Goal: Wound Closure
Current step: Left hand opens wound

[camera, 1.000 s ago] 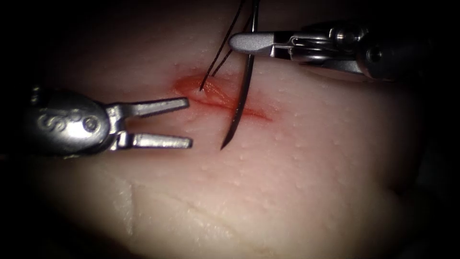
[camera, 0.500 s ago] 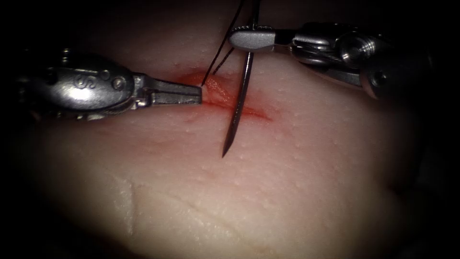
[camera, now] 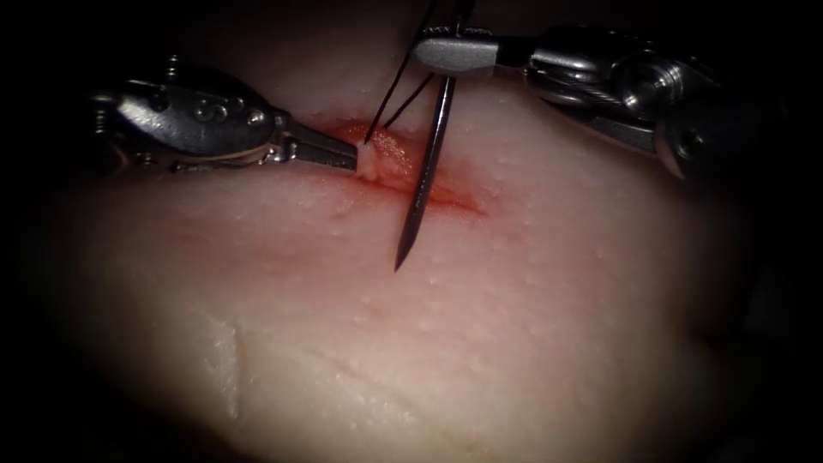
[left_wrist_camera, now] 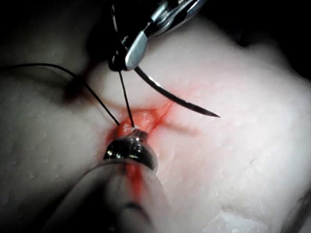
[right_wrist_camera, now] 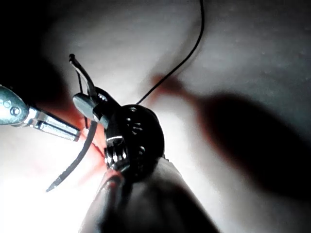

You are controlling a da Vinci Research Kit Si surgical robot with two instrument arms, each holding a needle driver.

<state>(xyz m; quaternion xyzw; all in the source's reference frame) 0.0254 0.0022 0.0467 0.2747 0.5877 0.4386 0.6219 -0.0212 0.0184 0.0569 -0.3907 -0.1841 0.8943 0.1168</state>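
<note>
We find almost nothing readable here. The only marks sit on the metal bodies of both hands, just behind their jaws: a few raised, rounded characters stamped into the steel. In the endoscope view those on the left hand lie at an angle and catch the light, and we cannot make them out as definite letters or digits. The same hand appears in the right wrist view, where we see round spots on the metal but nothing we can read. The right hand carries no legible marking that we can tell.
</note>
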